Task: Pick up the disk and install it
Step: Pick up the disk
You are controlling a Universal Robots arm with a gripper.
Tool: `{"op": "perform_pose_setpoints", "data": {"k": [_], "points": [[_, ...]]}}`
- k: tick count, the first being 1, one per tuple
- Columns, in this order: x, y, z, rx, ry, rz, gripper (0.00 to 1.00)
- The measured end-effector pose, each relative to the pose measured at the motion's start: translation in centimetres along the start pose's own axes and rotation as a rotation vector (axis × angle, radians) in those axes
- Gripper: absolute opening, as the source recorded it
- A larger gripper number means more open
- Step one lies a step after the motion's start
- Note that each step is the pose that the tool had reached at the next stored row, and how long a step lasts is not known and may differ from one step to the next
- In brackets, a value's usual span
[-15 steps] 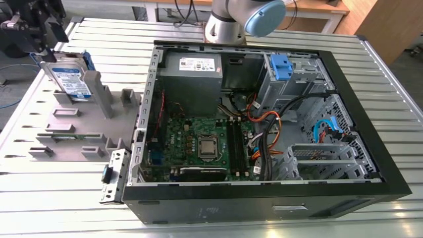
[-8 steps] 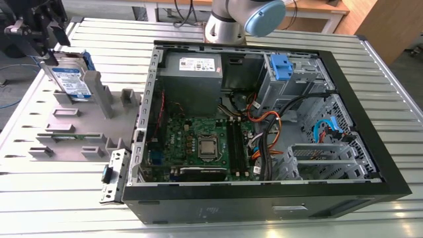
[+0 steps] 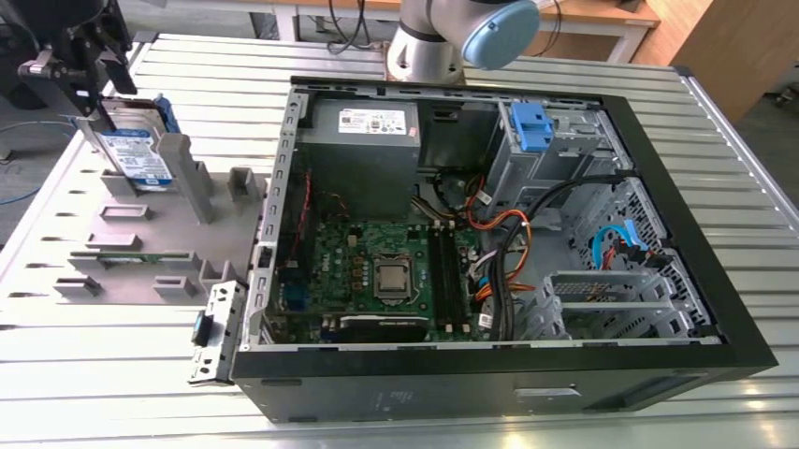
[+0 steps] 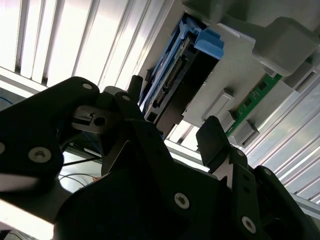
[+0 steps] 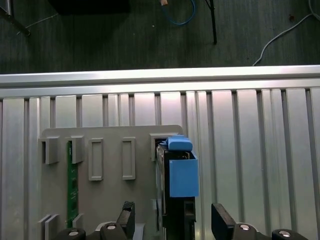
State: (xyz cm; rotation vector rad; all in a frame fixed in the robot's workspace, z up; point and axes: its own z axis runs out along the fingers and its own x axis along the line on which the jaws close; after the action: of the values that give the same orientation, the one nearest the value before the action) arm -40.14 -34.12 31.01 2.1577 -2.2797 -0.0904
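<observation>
The black two-fingered tool (image 3: 100,89) hangs over the end of the ribbed aluminium worktop (image 3: 75,374) that lies well away from the open black computer case (image 3: 500,374); its fingers (image 5: 127,215) are spread wide and hold nothing.

Directly beneath the tool stands the disk (image 3: 135,154), a flat silver hard drive with a white-and-blue label in a blue plastic carrier; it sits upright on edge in a slot of a grey plastic fixture (image 3: 150,234). In the first wrist view the disk (image 5: 182,175) lines up with the gap of the tool (image 5: 173,210), with clear space between it and each finger. The second wrist view also shows the disk's (image 4: 172,75) connector edge past the parted tool (image 4: 172,107). From the exterior view I cannot tell whether the fingertips have reached the level of the disk's top edge.

Farther from the tool along the same fixture, a thin green circuit strip (image 5: 72,185) sits in another slot; beyond that is the case, where a blue plastic latch (image 3: 530,126) sits on the grey metal drive bay, well apart from the tool.
</observation>
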Motion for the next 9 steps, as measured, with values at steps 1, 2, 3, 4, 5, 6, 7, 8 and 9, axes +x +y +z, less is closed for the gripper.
{"op": "perform_pose_setpoints", "data": {"k": [1,2,3,4,5,6,7,8,9], "points": [[0.0,0.0,0.02,0.0002,-0.0001,0.0,0.7],[0.0,0.0,-0.01,0.0002,-0.0001,0.0,0.7],[0.0,0.0,-0.02,0.0002,-0.0001,0.0,0.7],[0.0,0.0,-0.01,0.0002,-0.0001,0.0,0.7],[0.0,0.0,-0.01,0.0002,-0.0001,0.0,0.7],[0.0,0.0,-0.02,0.0002,-0.0001,0.0,0.7],[0.0,0.0,-0.02,0.0002,-0.0001,0.0,0.7],[0.0,0.0,-0.02,0.0002,-0.0001,0.0,0.7],[0.0,0.0,-0.02,0.0002,-0.0001,0.0,0.7]]}}
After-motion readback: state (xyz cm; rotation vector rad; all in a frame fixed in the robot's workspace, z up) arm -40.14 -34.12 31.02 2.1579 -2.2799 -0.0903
